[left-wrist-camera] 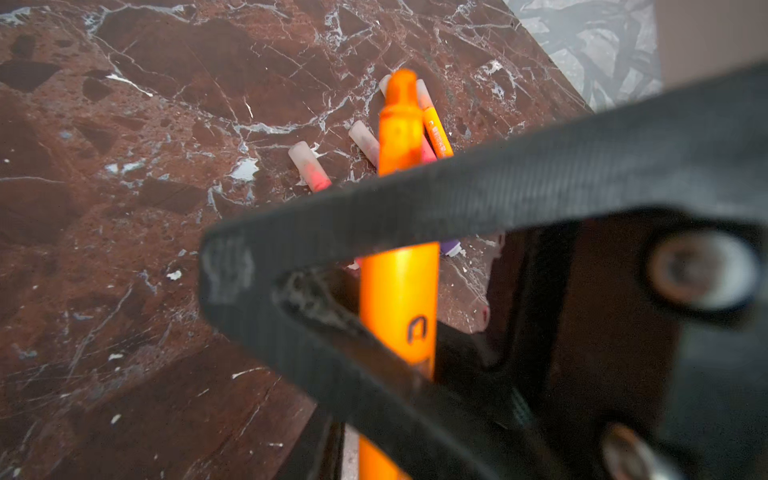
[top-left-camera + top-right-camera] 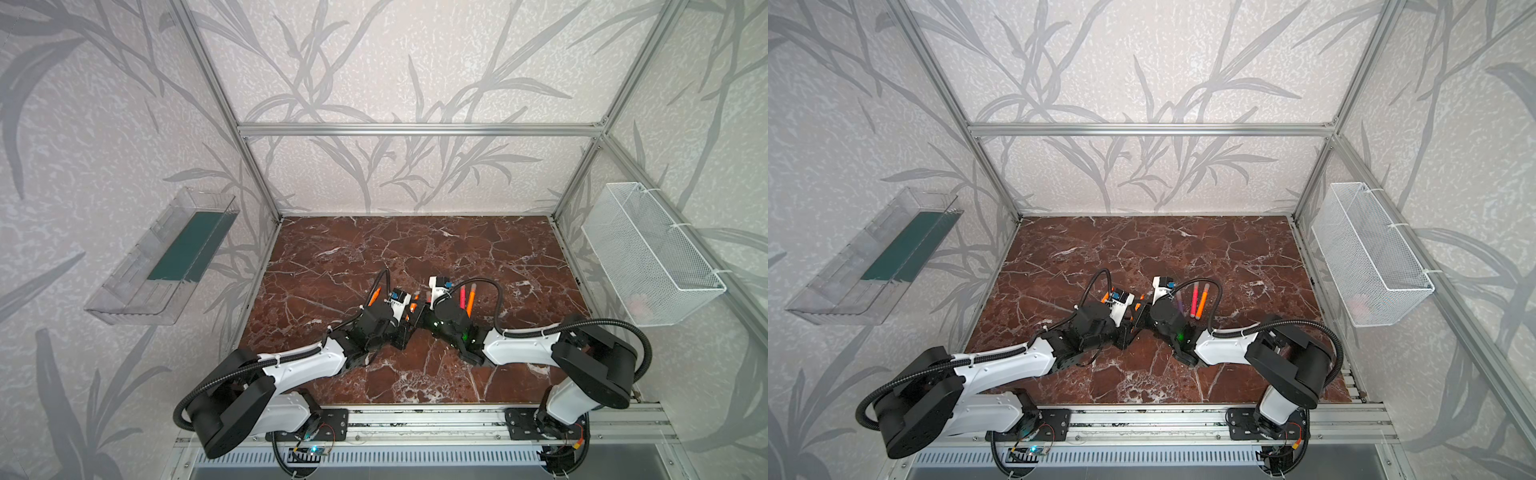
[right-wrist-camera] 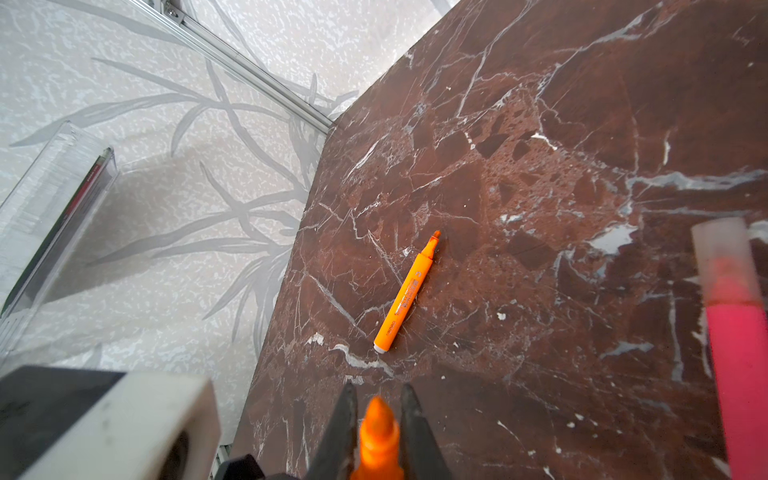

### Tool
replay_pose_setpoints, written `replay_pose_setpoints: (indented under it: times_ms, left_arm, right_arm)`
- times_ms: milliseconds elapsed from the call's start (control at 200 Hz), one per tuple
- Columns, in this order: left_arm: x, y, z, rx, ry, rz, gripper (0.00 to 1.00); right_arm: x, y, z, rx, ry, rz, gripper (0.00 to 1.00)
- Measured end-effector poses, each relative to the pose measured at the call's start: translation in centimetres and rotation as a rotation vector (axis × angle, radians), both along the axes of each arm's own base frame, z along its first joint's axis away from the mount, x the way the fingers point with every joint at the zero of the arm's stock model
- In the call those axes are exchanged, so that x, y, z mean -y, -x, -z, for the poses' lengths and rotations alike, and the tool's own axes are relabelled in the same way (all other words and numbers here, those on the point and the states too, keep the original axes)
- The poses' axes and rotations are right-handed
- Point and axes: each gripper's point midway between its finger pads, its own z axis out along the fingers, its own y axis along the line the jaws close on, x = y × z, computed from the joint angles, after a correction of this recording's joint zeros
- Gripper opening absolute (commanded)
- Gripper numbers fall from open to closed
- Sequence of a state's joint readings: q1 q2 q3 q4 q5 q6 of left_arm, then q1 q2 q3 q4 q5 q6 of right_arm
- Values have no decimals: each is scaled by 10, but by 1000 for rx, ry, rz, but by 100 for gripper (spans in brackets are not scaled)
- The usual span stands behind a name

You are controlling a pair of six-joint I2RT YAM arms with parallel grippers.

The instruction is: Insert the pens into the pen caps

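orange pen | tip sticks out of right gripper, clenched on it | left gripper: hold unclear

Soft even daylight, blurred wrist foregrounds

Black arch-like mark on nearest orange pen, print on lying orange pen — too small to read

Held above the table's middle, uncapped orange pen; another orange pen bare, flat toward left edge; capped pink pen and capped orange pen side by side.
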State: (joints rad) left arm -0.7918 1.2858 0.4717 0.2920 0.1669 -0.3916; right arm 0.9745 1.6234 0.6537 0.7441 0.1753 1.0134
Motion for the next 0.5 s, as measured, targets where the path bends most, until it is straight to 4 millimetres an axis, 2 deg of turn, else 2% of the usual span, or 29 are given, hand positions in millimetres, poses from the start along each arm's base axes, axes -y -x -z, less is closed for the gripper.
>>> replay_pose_setpoints:
  times_ms: [185, 395, 500]
  left_arm:
    - [0, -5, -2, 10, -7, -18, 25]
    - [-3, -6, -1, 11, -19, -30, 29]
    - [-3, -6, -1, 11, -22, -27, 25]
  right_arm:
    - [1, -3, 0, -2, 6, 18, 0]
    - [1, -6, -1, 1, 39, 54, 0]
    - [1, -7, -1, 1, 49, 62, 0]
